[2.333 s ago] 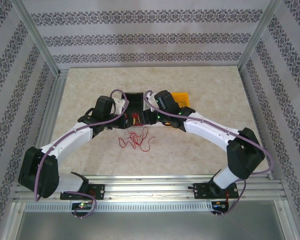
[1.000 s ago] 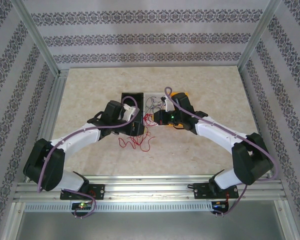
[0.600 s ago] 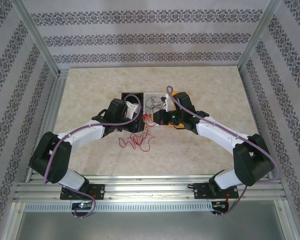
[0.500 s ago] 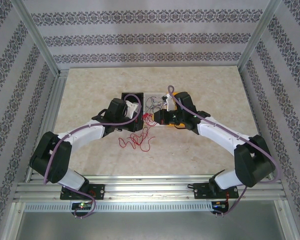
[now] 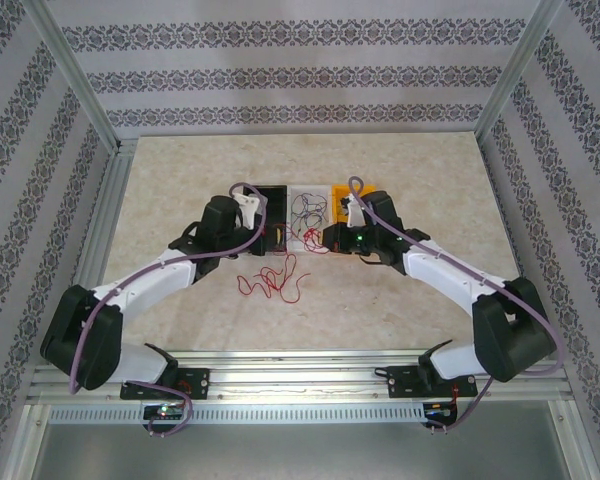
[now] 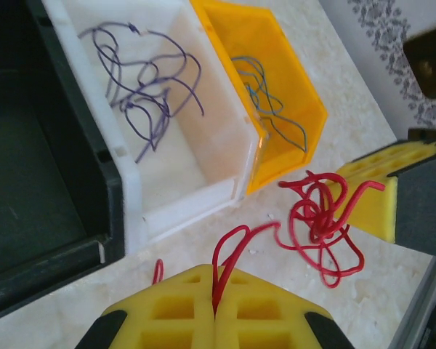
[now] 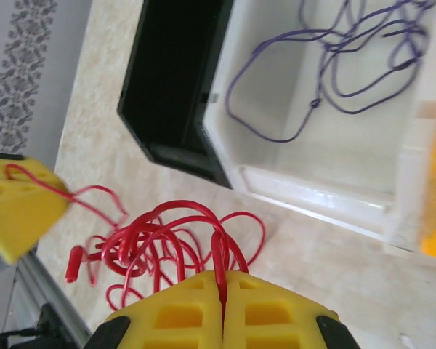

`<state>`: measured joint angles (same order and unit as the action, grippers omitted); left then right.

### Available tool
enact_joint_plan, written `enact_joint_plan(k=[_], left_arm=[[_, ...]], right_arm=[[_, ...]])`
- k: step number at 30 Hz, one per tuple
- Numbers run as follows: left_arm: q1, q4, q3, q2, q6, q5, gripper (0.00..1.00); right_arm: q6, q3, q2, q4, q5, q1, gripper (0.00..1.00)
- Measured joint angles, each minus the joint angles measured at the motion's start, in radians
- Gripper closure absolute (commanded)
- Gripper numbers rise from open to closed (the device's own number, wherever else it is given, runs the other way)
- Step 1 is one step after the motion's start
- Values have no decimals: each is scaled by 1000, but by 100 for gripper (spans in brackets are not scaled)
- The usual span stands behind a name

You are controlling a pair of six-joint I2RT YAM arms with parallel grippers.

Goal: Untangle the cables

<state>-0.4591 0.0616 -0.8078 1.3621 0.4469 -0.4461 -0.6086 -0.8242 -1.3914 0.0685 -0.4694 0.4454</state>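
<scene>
Pinching red cables (image 7: 163,243) | left tool (image 6: 215,305), right tool (image 7: 222,291) | beside white bin (image 6: 185,207) edge

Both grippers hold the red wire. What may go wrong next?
1. The red cables form a dense clump between the left gripper and the right gripper; pulling may tighten the knot.
2. Each gripper pinches only a thin strand at its fingertips; it may slip out.
3. The clump is close to the white bin; a loop may catch its wall.
</scene>
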Motion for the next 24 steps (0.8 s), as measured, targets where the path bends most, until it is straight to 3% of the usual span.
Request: enact_joint_plan(k=[13, 17, 24], left_arm=[[86, 31, 14, -68, 86, -12, 100], [159, 66, 15, -64, 101, 3, 100], [120, 68, 25, -48, 85, -8, 100]], right_arm=[[-63, 93, 139, -84, 93, -19, 94], [-69, 157, 168, -25, 158, -68, 93], [-70, 273, 220, 39, 172, -75, 92]])
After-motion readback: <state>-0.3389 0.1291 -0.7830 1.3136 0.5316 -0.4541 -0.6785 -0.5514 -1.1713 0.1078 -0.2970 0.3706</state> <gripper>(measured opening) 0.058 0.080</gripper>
